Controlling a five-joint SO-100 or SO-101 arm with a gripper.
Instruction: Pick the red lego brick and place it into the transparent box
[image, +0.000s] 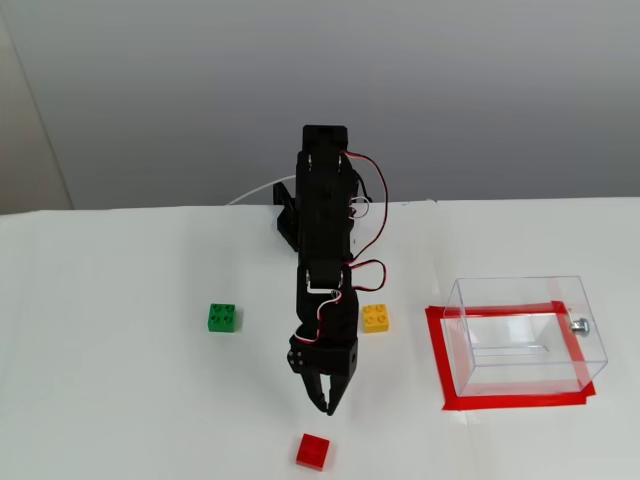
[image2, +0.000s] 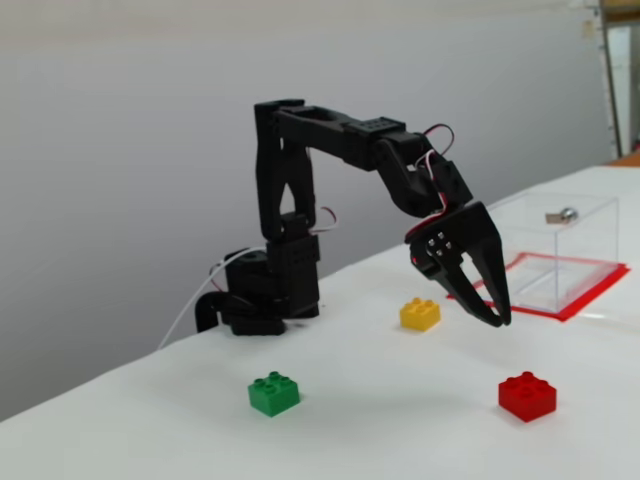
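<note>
Your gripper (image2: 490, 305) hangs in the air with its fingers shut and nothing between them; the side-on fixed view shows the tips together, and so does the fixed view from above (image: 327, 403). It points down and forward, well clear of the table (image: 120, 400).

The red brick (image: 312, 451) sits on the table just ahead of the fingertips in the view from above, close to the bottom edge of the picture. From the side (image2: 527, 395) you can see it lies lower than the gripper and a little further out, with open air between them. It is upright, studs on top, and untouched.

Behind the gripper, the yellow brick (image2: 420, 314) lies beside the arm, and the green brick (image2: 274, 393) lies well apart on the other side. Neither is in your way.

The clear box (image: 525, 335) stands off to the right in the view from above, on a frame of red tape (image: 440, 370), with a small metal knob (image: 580, 325) on its far wall. It is empty.

So nothing of the task is done yet, by my reading. You are in the approach: you have to open your fingers, reach a little further out and down, close on the red brick, lift it, carry it across to the box and let it go inside.
</note>
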